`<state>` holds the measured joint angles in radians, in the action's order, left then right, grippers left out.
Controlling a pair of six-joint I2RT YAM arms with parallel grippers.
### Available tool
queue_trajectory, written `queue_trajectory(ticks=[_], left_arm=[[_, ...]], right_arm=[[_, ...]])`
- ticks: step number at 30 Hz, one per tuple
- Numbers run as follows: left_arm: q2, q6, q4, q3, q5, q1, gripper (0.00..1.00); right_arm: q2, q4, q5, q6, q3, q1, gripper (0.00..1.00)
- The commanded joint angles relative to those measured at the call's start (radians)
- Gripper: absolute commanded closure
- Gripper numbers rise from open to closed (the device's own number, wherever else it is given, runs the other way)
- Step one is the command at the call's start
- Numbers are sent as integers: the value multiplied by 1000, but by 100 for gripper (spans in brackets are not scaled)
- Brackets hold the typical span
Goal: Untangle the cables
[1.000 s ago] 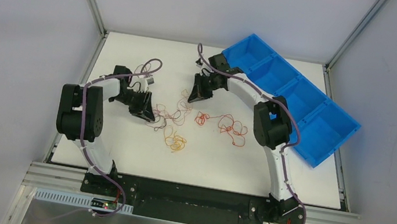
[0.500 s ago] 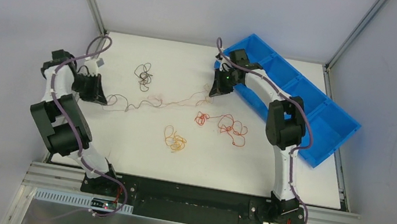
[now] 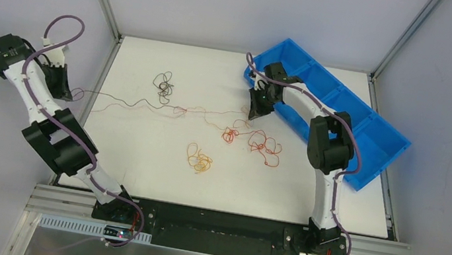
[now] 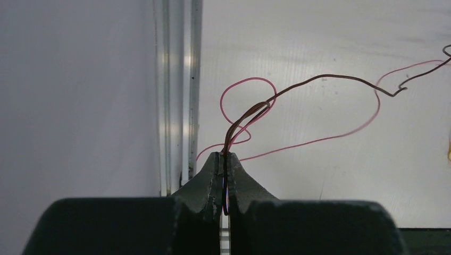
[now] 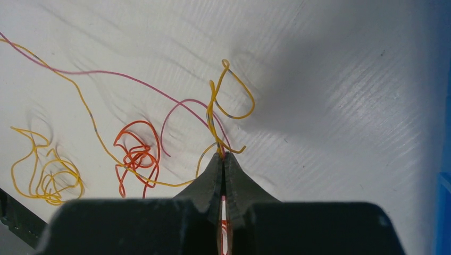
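My left gripper [image 3: 68, 90] [image 4: 224, 155] is past the table's left edge, shut on a dark brown wire [image 4: 319, 77] and a pink wire [image 4: 319, 141]. Both wires [image 3: 140, 102] run to the right across the table. My right gripper [image 3: 253, 113] [image 5: 223, 155] is near the blue bin, shut on a yellow wire [image 5: 234, 90] and a pink wire [image 5: 181, 103]. A red tangle [image 3: 258, 142] [image 5: 135, 156], an orange-yellow tangle [image 3: 199, 160] [image 5: 48, 178] and a dark brown curl [image 3: 163, 87] lie loose on the table.
A long blue bin [image 3: 338, 116] with several compartments lies slanted at the back right, right behind the right gripper. An aluminium frame rail [image 4: 178, 90] runs along the table's left edge under the left gripper. White walls enclose the table [image 3: 138, 162].
My left gripper swung far left past the table edge, pulling the brown and pink wires out, still slack. My right gripper shifted slightly right toward the bin. The central tangle has spread out.
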<state>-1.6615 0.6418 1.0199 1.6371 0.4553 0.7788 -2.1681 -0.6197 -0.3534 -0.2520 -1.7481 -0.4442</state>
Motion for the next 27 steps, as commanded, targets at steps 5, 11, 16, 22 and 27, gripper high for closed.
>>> queue_trajectory(ticks=[5, 11, 16, 22, 27], left_arm=[[-39, 34, 58, 152, -45, 68, 100], [-84, -2, 66, 266, -59, 111, 100], [-25, 22, 176, 283, 248, 103, 100], [61, -103, 244, 411, 452, 31, 100], [118, -205, 265, 503, 548, -38, 100]], right_arm=[[58, -68, 27, -71, 8, 9, 100], [63, -76, 44, -95, 30, 20, 100], [62, -82, -52, -51, -2, 16, 100], [84, -79, -127, -20, -59, -22, 100], [100, -78, -169, 5, -97, -45, 100]])
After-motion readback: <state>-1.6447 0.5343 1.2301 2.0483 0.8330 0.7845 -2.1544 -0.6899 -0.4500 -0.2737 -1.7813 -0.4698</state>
